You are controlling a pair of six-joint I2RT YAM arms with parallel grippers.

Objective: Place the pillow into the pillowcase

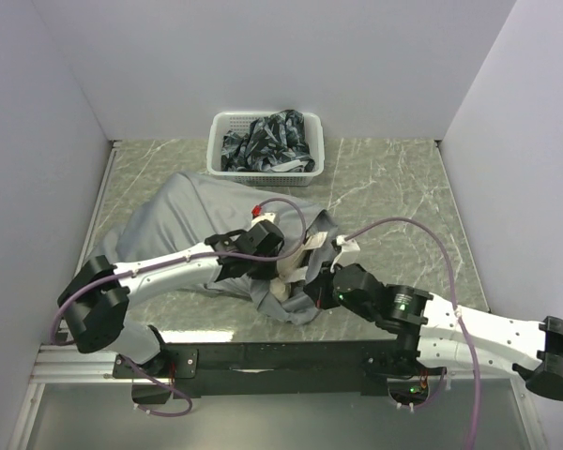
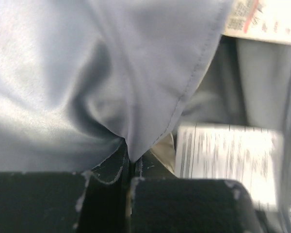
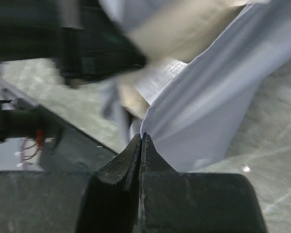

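right pincer (image 3: 141, 138): fingers pressed together, pinching the hemmed edge of the pillowcase (image 1: 178, 220) at its near end. The wrist view shows grey cloth fanning up and away from the tips.

left pincer (image 2: 130, 165): also clamped tight, with a fold of the same grey fabric squeezed between the fingers. It sits just left of the right one, at the same near end of the sack.

pillow (image 3: 184, 29): only a bit of cream shows, peeking out at the pillowcase mouth right between the two pincers. The rest is under grey cloth, so I can't tell how far in it goes.

white tag (image 2: 228, 160): printed label, blurry, right next to the left pincer's grip. The text is too smeared to read.

pillowcase body: a rumpled grey heap running from the pincers back and to the left across the counter (image 1: 385, 187).

counter: greenish marble look, with white walls around it.

basket (image 1: 216, 141): white, at the far edge against the back wall, just beyond the pillowcase.

patterned cloth (image 1: 267, 141): dark blue-grey, bunched up inside the basket.
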